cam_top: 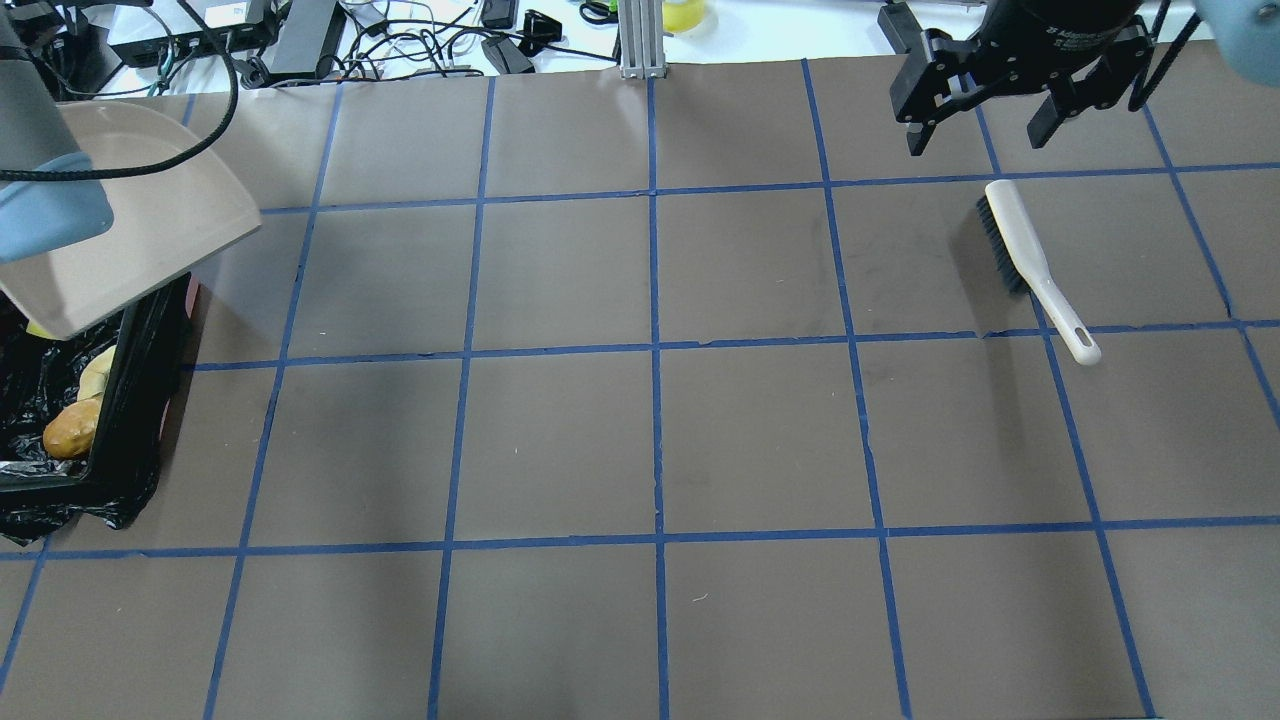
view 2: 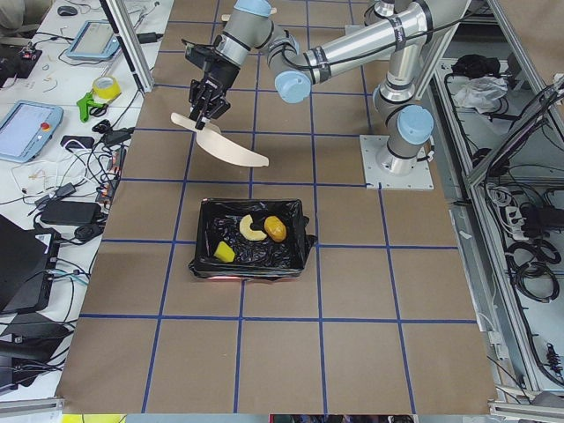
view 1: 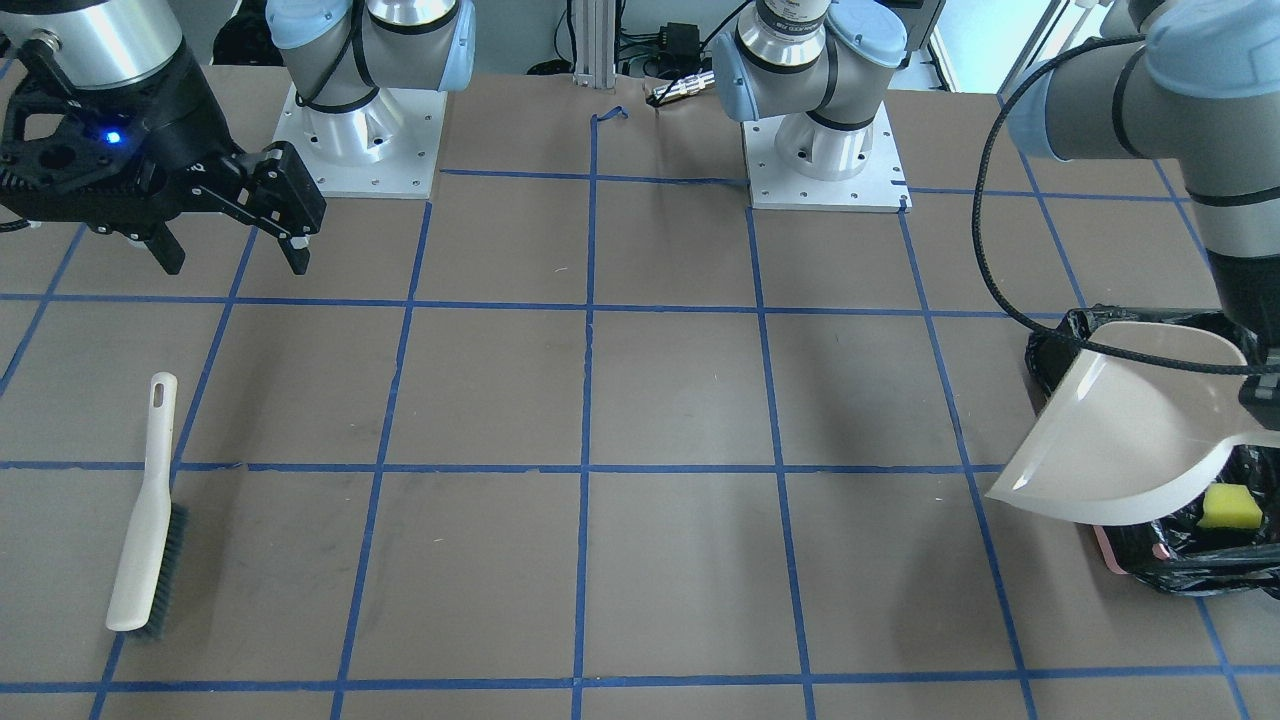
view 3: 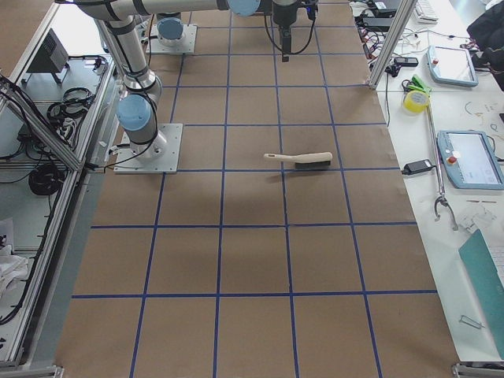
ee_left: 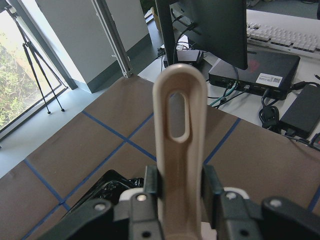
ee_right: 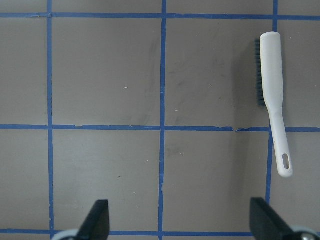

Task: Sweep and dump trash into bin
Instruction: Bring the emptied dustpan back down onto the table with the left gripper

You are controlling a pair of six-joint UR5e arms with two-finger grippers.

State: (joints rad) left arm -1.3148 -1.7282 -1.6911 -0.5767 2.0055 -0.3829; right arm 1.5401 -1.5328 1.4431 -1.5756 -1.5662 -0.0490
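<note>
The bin [view 2: 297, 210], lined with black plastic, stands at the table's left end; its pink rim [view 1: 1108, 548] shows at a corner. In it lie the croissant [view 2: 252, 229], the yellow sponge block [view 1: 1230, 507] and the tan-brown lump [cam_top: 72, 430]. My left gripper [ee_left: 181, 187] is shut on the handle of the beige dustpan [view 1: 1120, 430], which hangs tilted over the bin's far side and looks empty. My right gripper [cam_top: 975, 142] is open and empty, raised above the table just beyond the beige hand brush [cam_top: 1030, 265].
The brush [ee_right: 274, 95] lies flat on the brown, blue-taped table at the right side, bristles toward the far edge. Both arm bases [view 1: 360, 140] stand at the robot's edge. Cables and electronics [cam_top: 300, 40] lie beyond the far edge.
</note>
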